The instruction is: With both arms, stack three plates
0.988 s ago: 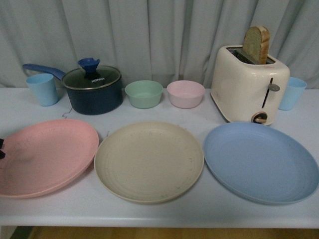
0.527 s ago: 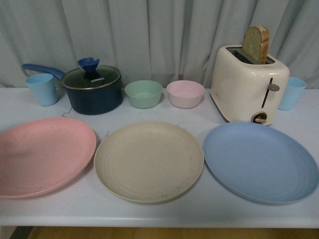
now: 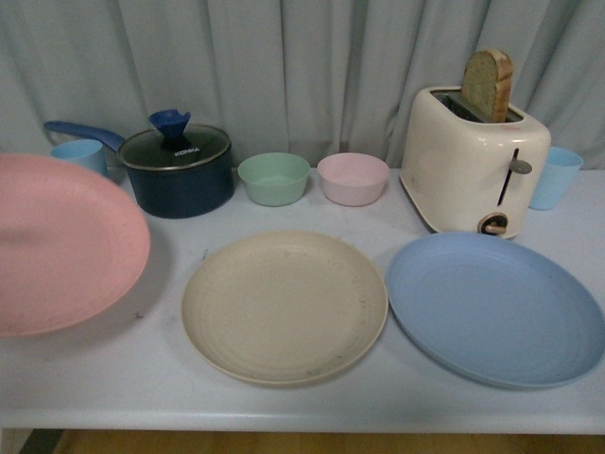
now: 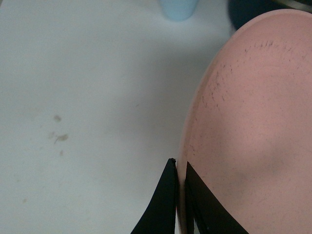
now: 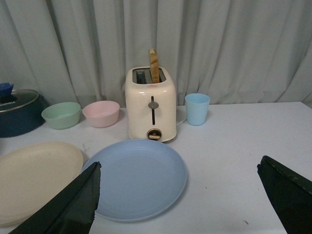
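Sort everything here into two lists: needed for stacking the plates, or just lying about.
Job: pink plate, beige plate, blue plate, left gripper, right gripper.
Lying about: pot, green bowl, pink bowl, toaster, bread slice, blue cup by pot, blue cup by toaster.

Only text I can make out is small white lettering on the glass lid (image 3: 178, 148) of the dark blue pot (image 3: 180, 187), upper left of the front view. It looks like "KONKA".
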Robot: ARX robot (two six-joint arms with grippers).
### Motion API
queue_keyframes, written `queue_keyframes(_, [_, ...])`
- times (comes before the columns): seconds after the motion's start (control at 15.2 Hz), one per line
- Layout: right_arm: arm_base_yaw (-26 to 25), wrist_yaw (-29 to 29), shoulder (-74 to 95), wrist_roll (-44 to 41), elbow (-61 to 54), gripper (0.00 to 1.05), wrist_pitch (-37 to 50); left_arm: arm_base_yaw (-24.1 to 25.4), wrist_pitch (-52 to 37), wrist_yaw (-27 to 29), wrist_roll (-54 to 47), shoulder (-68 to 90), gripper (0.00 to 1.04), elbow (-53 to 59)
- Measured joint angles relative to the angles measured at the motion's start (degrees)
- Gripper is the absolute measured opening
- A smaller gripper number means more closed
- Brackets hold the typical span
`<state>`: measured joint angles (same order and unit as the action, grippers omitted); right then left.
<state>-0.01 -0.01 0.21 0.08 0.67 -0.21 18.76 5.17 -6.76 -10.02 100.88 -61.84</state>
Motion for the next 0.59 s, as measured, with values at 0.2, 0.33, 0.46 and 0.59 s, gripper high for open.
queue_keyframes(0.2, [0.0,-0.02,0.0,0.0,0.0,0.98,0.0,-7.65,1.03,2.19,5.4,-5.62,0.03,0.0])
queue_keyframes(0.33, [0.0,-0.02,0.0,0.0,0.0,0.98,0.02,-10.71,0.98,2.95,7.67,-6.27,0.03,0.0])
queue_keyframes(0.46, [0.0,0.0,0.0,0.0,0.0,0.98,0.0,-17.07,0.96,4.96,11.85,-6.01,0.03,0.57])
queue_keyframes(0.59, [0.0,-0.02,0.0,0.0,0.0,0.98,0.02,-24.96,0.66,7.28,16.09,-2.97,0.03,0.94])
